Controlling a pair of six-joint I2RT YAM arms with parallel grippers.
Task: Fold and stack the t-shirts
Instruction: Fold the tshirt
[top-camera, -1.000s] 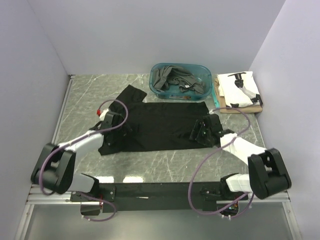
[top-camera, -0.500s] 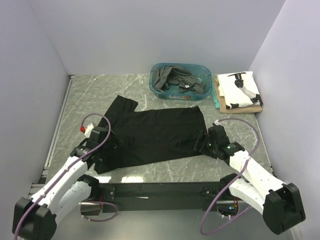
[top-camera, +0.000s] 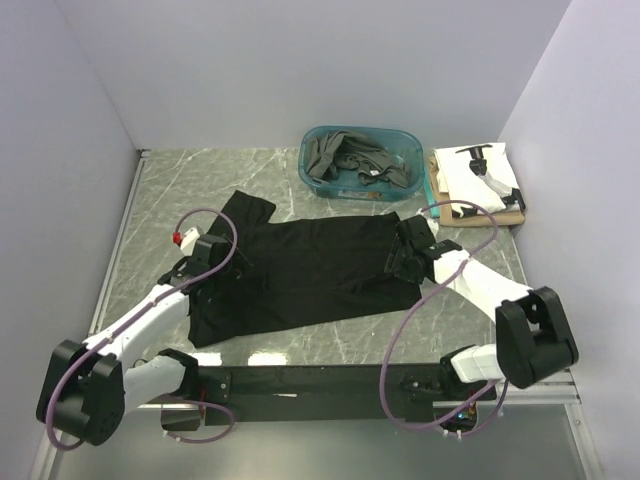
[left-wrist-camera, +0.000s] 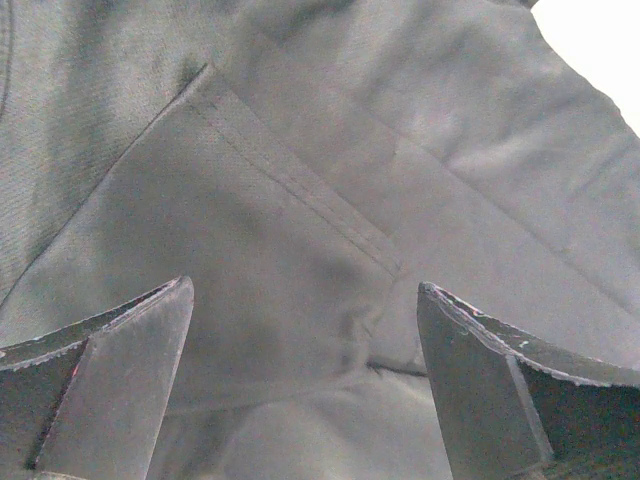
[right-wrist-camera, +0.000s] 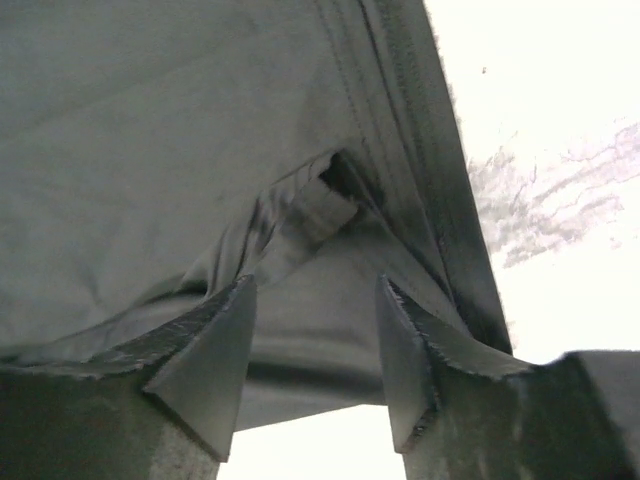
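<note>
Edging a little farther onto the cloth since half a second ago, the left jaws now hover over the left end of the black shirt (top-camera: 310, 270). The right jaws have meanwhile stayed near the shirt's opposite edge and narrowed, and the shirt itself has hardly shifted. It lies spread nearly flat across the middle of the marble surface (top-camera: 180, 180), one sleeve angled toward the far left, probably laid out that way so it can be folded. At left, the wrist view shows the jaws spread as wide as they go, straddling a stitched seam with nothing between them, apparently lining up for a hold rather than taking one. At far centre, the teal tub (top-camera: 304, 165) holds crumpled grey shirts (top-camera: 345, 155), evidently waiting their turn. Beside the shirt's right border, the right jaws stand half drawn together on either side of a puckered ridge of hem, bare surface showing just past it. A gap remains between them, so they look to be closing on the fold and not yet pinching it. A hold at each end would let the two arms lift and fold the shirt together. At far right, a folded white shirt (top-camera: 475, 178) rests on a tan shirt (top-camera: 490, 218), the stack this one should join.
</note>
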